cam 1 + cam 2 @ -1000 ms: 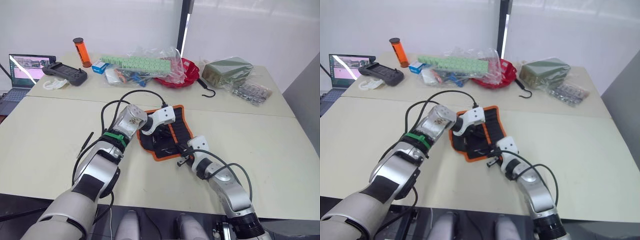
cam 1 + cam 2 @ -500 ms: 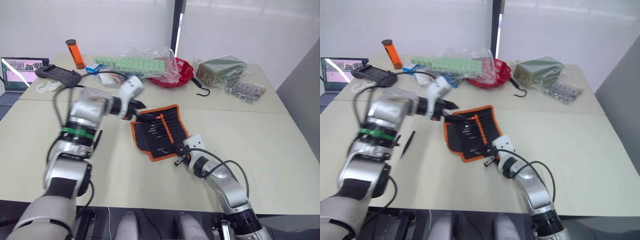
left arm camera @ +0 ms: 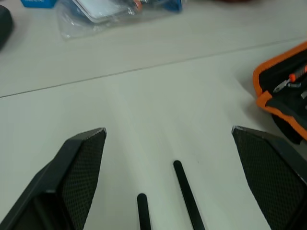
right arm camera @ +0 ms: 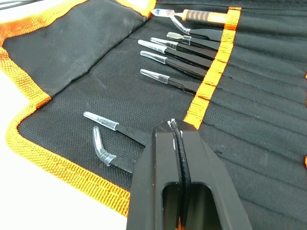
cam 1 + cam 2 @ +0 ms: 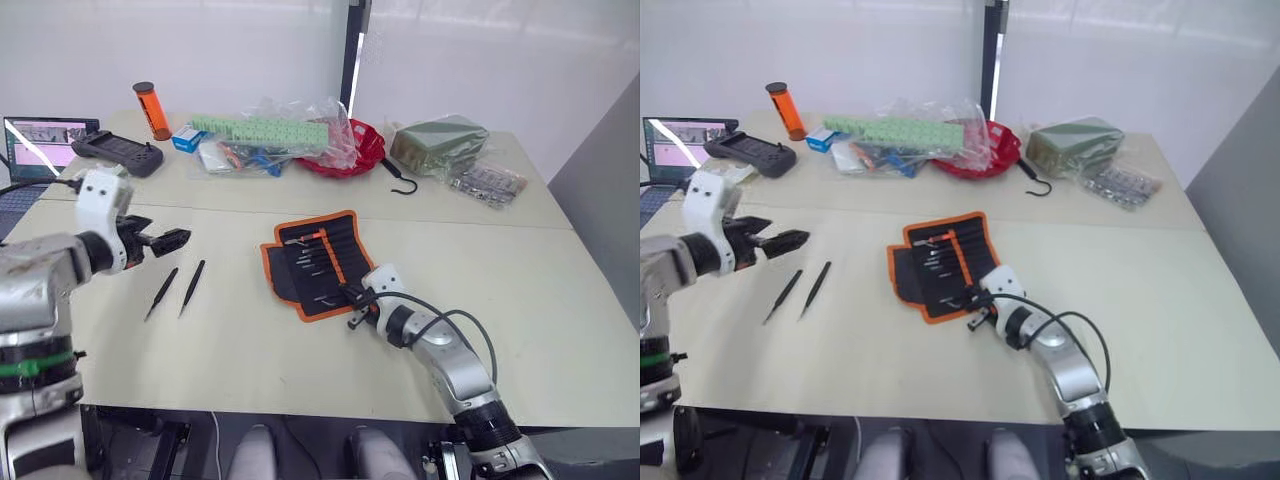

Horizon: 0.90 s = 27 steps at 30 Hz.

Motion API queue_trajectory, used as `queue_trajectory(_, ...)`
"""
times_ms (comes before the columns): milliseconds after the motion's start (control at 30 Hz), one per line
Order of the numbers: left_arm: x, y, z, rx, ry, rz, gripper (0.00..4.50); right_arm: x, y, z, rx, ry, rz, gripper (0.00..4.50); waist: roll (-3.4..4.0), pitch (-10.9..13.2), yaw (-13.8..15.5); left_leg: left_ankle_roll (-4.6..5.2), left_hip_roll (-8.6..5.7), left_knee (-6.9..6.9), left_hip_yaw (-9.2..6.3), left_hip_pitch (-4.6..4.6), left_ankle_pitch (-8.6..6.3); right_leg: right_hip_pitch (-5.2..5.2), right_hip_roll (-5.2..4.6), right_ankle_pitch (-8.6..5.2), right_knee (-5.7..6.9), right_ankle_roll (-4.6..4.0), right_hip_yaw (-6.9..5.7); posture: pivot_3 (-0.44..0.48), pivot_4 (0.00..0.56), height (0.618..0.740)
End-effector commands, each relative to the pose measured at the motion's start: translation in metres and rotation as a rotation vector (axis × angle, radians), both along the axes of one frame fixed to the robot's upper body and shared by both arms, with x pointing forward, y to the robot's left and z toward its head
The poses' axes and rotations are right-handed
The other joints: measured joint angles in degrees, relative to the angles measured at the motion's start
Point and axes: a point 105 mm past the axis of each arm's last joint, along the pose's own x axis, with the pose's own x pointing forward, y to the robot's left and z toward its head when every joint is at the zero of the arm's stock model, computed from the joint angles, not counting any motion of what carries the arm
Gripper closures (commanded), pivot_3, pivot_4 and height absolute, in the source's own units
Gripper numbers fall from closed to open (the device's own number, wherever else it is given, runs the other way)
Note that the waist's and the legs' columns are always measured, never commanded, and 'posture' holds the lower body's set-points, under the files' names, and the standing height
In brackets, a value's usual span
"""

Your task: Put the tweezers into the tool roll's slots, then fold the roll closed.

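Right wrist view: tool roll point(image 4: 120, 67) slots point(image 4: 268, 124) hold tweezers point(image 4: 180, 64); right claw point(image 4: 176, 125) together.

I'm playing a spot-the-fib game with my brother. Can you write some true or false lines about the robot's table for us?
1. Two tweezers lie loose on the table. True.
2. The tool roll is folded closed. False: it lies open, tools showing in its slots.
3. The left gripper is open. True.
4. The right gripper is by the laptop. False: it is at the roll's near edge.
5. An orange tube lies flat. False: it stands upright.
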Motion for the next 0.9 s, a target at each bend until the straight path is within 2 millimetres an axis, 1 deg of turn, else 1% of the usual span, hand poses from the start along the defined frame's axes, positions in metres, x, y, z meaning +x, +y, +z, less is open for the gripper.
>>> queue_trajectory(33, -0.028, 0.011, -0.002, -0.005, -0.039, 0.06, 0.04, -0.011, -0.01, -0.044, -0.085, 0.143, -0.003, 4.5, -0.01, 0.0, -0.1, 0.0, 0.0, -0.03, 0.02, 0.08, 0.0, 0.04, -0.01, 0.0, 0.02, -0.01, 0.02, 0.0, 0.15, 0.738)
queue_trajectory(100, -0.051, 0.019, -0.015, -0.045, -0.032, 0.094, 0.04, -0.012, -0.011, -0.047, -0.09, 0.145, 0.007, 4.5, -0.01, 0.0, -0.5, -0.01, 0.02, -0.11, 0.08, 0.13, 0.0, 0.04, -0.02, -0.02, -0.01, -0.05, 0.05, 0.0, 0.15, 0.738)
queue_trajectory(200, -0.079, 0.029, -0.038, -0.035, 0.011, 0.146, 0.04, -0.013, -0.011, -0.048, -0.096, 0.141, 0.022, 4.5, -0.06, -0.1, -0.5, -0.01, 0.03, -0.32, 0.14, 0.18, -0.01, -0.01, -0.1, -0.04, -0.04, -0.1, 0.03, 0.0, 0.15, 0.738)
queue_trajectory(233, -0.085, 0.032, -0.043, -0.024, 0.016, 0.163, 0.04, -0.013, -0.01, -0.048, -0.099, 0.138, 0.028, 4.5, -0.11, -0.1, -0.4, -0.01, 0.03, -0.36, 0.13, 0.2, -0.01, 0.0, -0.1, -0.05, -0.04, -0.13, 0.03, 0.0, 0.15, 0.738)
queue_trajectory(300, -0.093, 0.034, -0.048, -0.062, -0.003, 0.193, 0.04, -0.012, -0.008, -0.046, -0.096, 0.135, 0.037, 4.5, -0.17, -0.1, 0.0, -0.02, 0.05, -0.35, 0.11, 0.23, -0.01, 0.08, -0.11, -0.09, -0.13, -0.21, 0.0, 0.0, 0.15, 0.738)
queue_trajectory(367, -0.098, 0.035, -0.051, -0.076, -0.021, 0.217, 0.04, -0.011, -0.007, -0.045, -0.094, 0.132, 0.045, 4.5, -0.19, -0.1, 0.2, -0.23, 0.01, -0.34, 0.13, 0.51, -0.14, 0.47, -0.22, -0.12, -0.29, -0.26, -0.06, 0.0, 0.15, 0.738)
queue_trajectory(500, -0.103, 0.034, -0.058, -0.073, -0.02, 0.223, 0.04, -0.01, -0.004, -0.045, -0.097, 0.133, 0.059, 4.5, -0.2, -0.1, -0.1, -0.46, 0.04, -0.45, 0.16, 0.95, -0.29, 0.75, -0.23, -0.23, -0.69, -0.42, -0.06, 0.0, 0.15, 0.738)
queue_trajectory(633, -0.101, 0.035, -0.058, -0.071, -0.025, 0.225, 0.04, -0.009, -0.002, -0.046, -0.111, 0.132, 0.077, 4.5, -0.2, -0.1, -0.2, -0.43, 0.08, -0.55, 0.19, 0.92, -0.27, 0.79, -0.19, -0.23, -0.68, -0.41, -0.04, 0.0, 0.15, 0.738)
queue_trajectory(700, -0.098, 0.03, -0.058, -0.065, -0.022, 0.202, 0.04, -0.01, -0.001, -0.045, -0.106, 0.131, 0.077, 4.5, -0.2, -0.1, -0.3, -0.22, 0.09, -0.58, 0.21, 0.9, -0.14, 0.82, -0.18, -0.23, -0.68, -0.41, -0.03, 0.0, 0.15, 0.738)
queue_trajectory(767, -0.093, 0.026, -0.058, -0.053, -0.017, 0.174, 0.04, -0.01, -0.001, -0.045, -0.105, 0.131, 0.075, 4.5, -0.2, -0.1, -0.3, -0.23, 0.1, -0.59, 0.21, 0.89, -0.14, 0.81, -0.18, -0.23, -0.68, -0.41, -0.03, 0.0, 0.15, 0.738)
queue_trajectory(900, -0.078, 0.034, -0.06, -0.02, -0.006, 0.177, 0.04, -0.012, -0.002, -0.045, -0.101, 0.133, 0.067, 4.5, -0.19, -0.1, -0.2, -0.29, 0.1, -0.6, 0.21, 0.91, -0.18, 0.76, -0.18, -0.23, -0.69, -0.42, -0.03, 0.0, 0.15, 0.738)
